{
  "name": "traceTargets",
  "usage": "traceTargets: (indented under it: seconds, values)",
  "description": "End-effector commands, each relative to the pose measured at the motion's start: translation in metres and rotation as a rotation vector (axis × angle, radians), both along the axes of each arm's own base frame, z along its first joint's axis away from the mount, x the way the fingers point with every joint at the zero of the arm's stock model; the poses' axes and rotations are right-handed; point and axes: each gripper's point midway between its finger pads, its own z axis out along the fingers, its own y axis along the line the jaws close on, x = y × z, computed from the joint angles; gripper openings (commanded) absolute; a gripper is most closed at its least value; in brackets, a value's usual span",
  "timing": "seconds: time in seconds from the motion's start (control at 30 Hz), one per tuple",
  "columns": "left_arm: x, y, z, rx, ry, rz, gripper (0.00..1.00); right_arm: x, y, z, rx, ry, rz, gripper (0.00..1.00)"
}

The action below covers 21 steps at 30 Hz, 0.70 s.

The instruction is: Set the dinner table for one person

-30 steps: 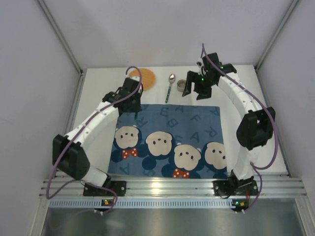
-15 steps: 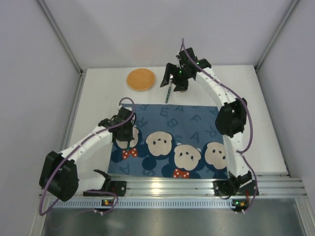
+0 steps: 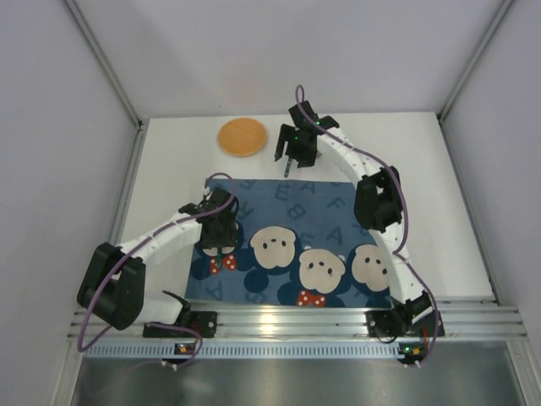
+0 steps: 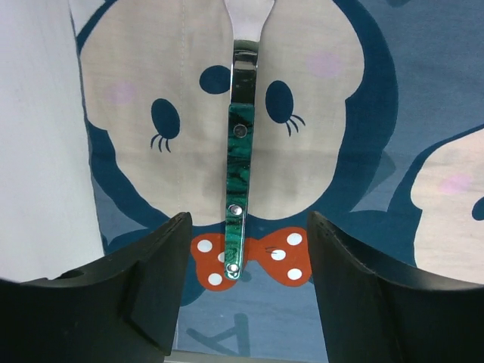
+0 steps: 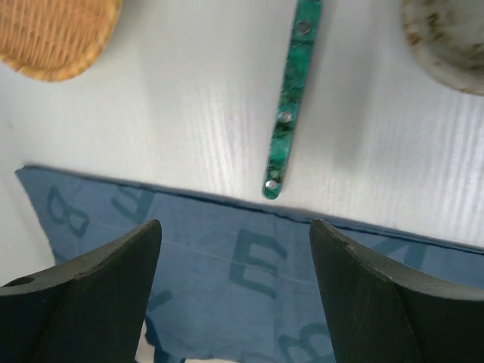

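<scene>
Mat [image 3: 338,211] lies near-centre on bench [image 3: 439,169]. One green-handled utensil [image 4: 240,151] is down on mat's left side, L tool [image 4: 247,242] wide over it, no grip. To do, I'd say: 2nd green handle [image 5: 291,106], coaster [image 3: 243,136], pale dish [image 5: 450,38], all by bench's far edge. R tool [image 5: 234,227] wide above handle. Utensil heads & dish cut off.

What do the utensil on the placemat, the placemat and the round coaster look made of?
Utensil: polished metal, mirror glare at the neck; handle looks like green marbled resin or plastic, riveted.
Placemat: printed cloth, matte, with creases.
Coaster: probably woven straw or rattan, ribbed tan texture.
</scene>
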Motion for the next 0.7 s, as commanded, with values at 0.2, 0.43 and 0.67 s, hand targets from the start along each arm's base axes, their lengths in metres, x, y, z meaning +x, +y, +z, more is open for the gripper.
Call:
traceTargets:
  seconds: [0.2, 0.43, 0.67]
  values:
    - [0.000, -0.006, 0.005, -0.035, 0.008, 0.034, 0.66, 0.068, -0.031, 0.022, -0.096, -0.215, -0.180, 0.74]
    - [0.008, -0.009, 0.019, -0.034, 0.003, 0.045, 0.63, 0.077, -0.042, -0.004, -0.198, -0.229, -0.193, 0.69]
    - [0.015, -0.011, 0.025, -0.029, -0.003, 0.075, 0.61, 0.061, -0.013, -0.040, -0.282, -0.222, -0.040, 0.71]
